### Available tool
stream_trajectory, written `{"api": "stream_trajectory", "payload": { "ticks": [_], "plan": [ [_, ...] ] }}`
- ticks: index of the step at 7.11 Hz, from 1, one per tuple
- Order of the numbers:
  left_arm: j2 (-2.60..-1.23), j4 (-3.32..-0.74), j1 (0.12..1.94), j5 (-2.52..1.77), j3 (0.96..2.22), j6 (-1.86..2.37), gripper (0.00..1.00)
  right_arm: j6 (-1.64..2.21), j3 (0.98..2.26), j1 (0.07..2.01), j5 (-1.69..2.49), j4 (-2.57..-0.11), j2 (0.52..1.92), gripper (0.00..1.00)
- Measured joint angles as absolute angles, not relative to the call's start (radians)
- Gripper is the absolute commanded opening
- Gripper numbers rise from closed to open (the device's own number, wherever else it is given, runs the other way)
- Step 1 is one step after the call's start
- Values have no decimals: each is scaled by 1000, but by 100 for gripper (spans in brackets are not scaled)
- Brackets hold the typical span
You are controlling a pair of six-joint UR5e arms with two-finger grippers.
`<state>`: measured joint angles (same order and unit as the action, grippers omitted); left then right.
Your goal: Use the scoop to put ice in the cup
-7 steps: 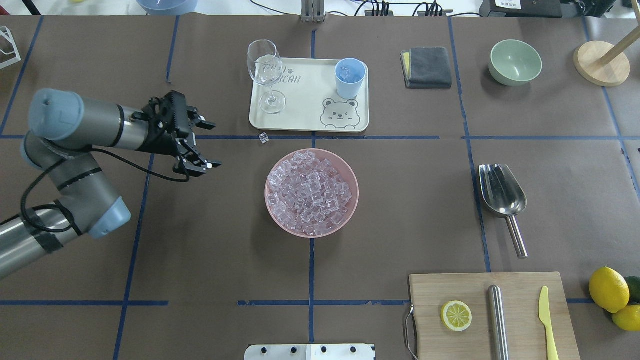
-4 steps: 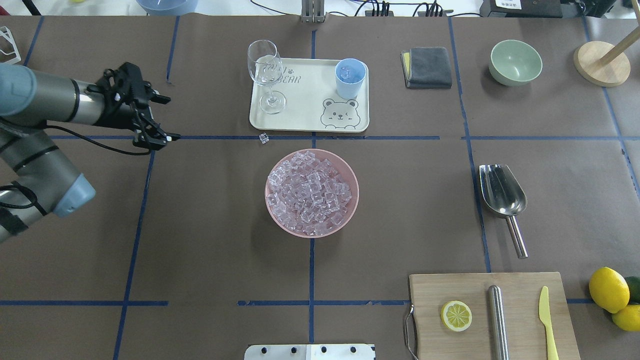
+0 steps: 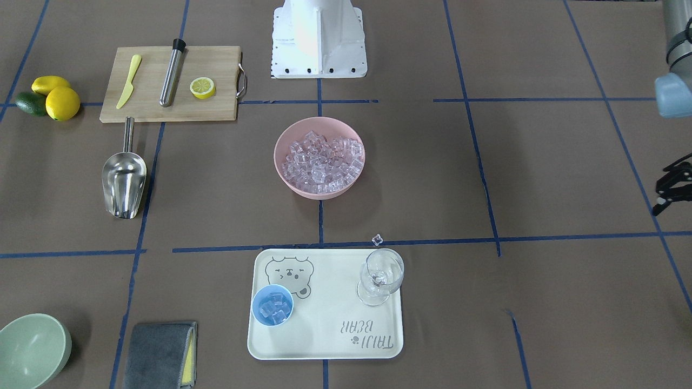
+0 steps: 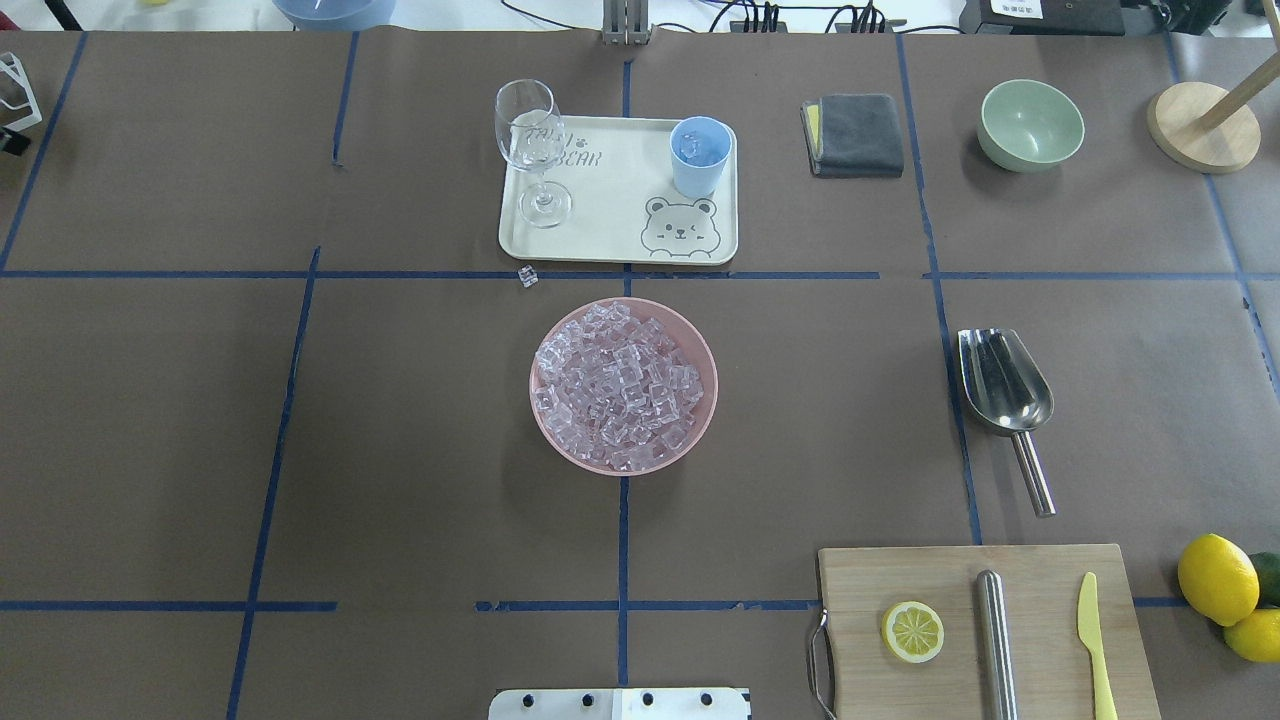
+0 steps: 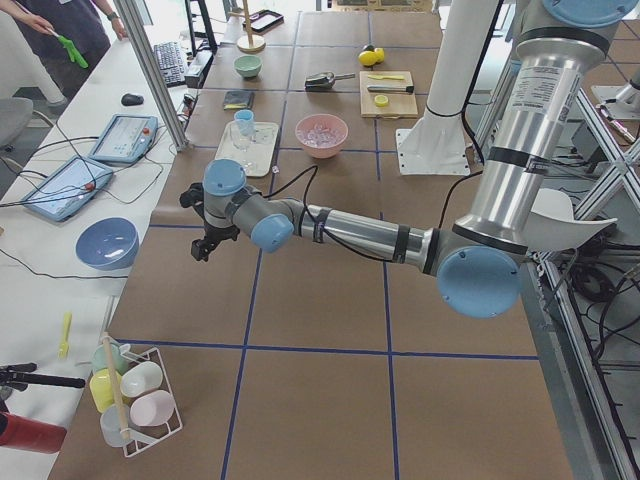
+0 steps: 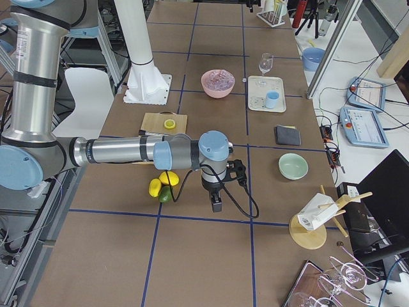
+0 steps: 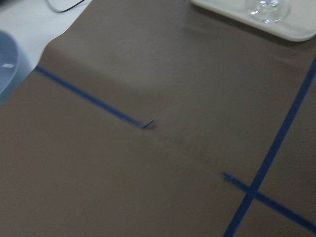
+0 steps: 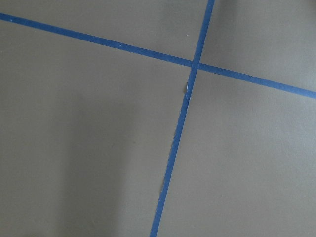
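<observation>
- The scoop (image 4: 1003,385) lies flat on the right side of the table, trough towards the far side. Its thin handle points near, just short of the cutting board (image 4: 985,630).
- The ice (image 4: 620,390) is heaped in the pink bowl (image 4: 533,390) at mid-table. The cup (image 4: 699,155) stands on the tray (image 4: 610,235) beyond it, with a few cubes inside.
- The left gripper (image 3: 662,189) hangs at the far-left margin, its jaws seemingly spread and empty. The right gripper (image 6: 216,195) hovers off to the right, and it is open.
- Likely risks:
  - The rod handle is slim and flush with the table, so a pinch could slip or roll it.
  - The heap is high, so a hard push could spill cubes or shove the bowl.
  - The cup mouth is narrower than the trough, so a quick pour would scatter ice. One stray cube (image 4: 527,276) already lies by the tray.
  - The wine glass (image 4: 530,140) shares the tray, and a wide swing could topple it.
</observation>
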<state>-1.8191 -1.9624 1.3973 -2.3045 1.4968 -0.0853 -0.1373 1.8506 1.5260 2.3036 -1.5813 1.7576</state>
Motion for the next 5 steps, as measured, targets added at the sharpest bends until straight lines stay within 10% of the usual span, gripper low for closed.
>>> {"api": "stream_trajectory", "payload": {
  "ticks": [5],
  "plan": [
    [-1649,-1569,1604,-2387,1556,-86,100,-125,1844,1527,2304,-1582,1761,100]
  ]
}}
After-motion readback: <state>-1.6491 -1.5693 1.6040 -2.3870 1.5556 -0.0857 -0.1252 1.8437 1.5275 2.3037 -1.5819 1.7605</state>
